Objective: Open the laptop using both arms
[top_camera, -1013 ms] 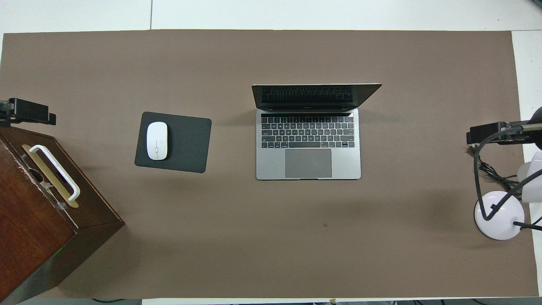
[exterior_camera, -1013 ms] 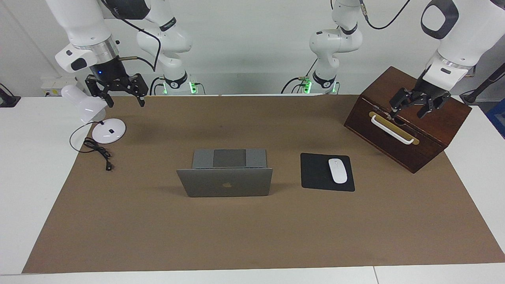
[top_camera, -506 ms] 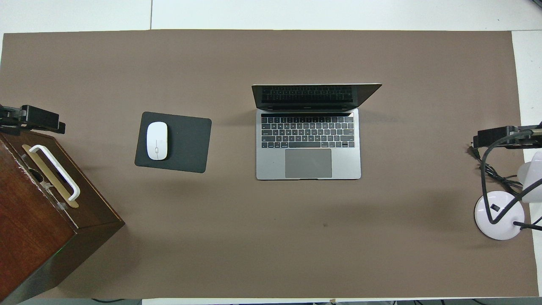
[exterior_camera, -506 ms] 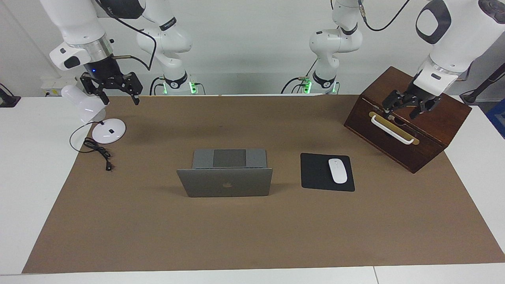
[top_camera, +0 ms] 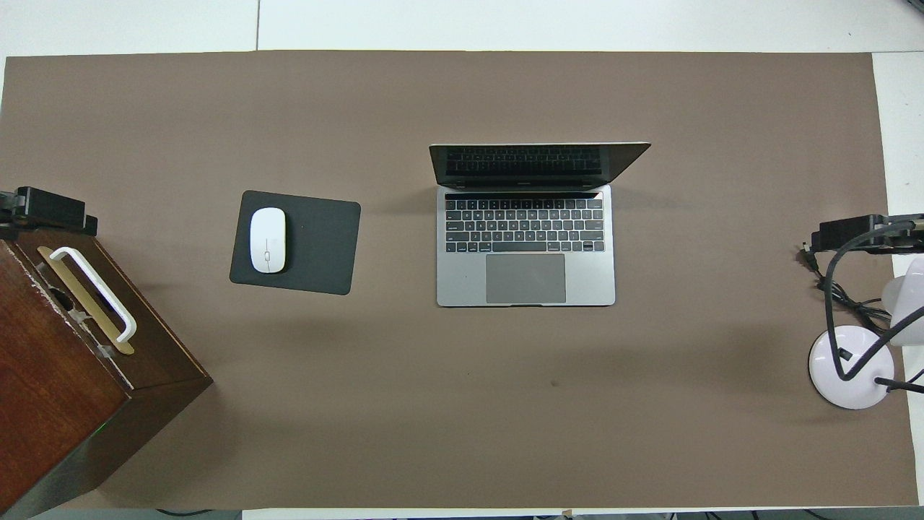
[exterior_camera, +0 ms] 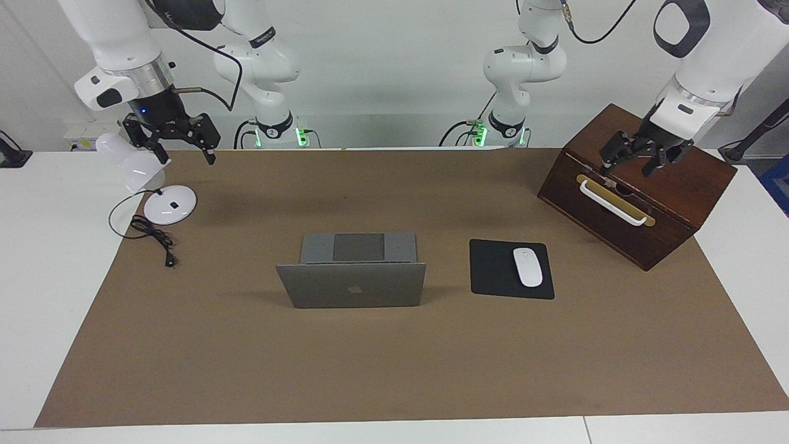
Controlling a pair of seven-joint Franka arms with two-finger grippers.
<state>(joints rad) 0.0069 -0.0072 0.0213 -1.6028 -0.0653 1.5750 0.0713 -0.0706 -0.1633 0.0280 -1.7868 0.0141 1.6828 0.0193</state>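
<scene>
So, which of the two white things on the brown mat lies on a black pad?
The mouse: it lies on the black pad, beside the laptop. The other, the lamp, stands on the mat itself at the right arm's end.

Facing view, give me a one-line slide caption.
Laptop stands open mid-table beside the mouse pad; left end effector over the wooden box, right end effector raised by the lamp.

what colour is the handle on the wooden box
White, on a brass-coloured plate. The handle on the box shows best in the overhead view.
</scene>
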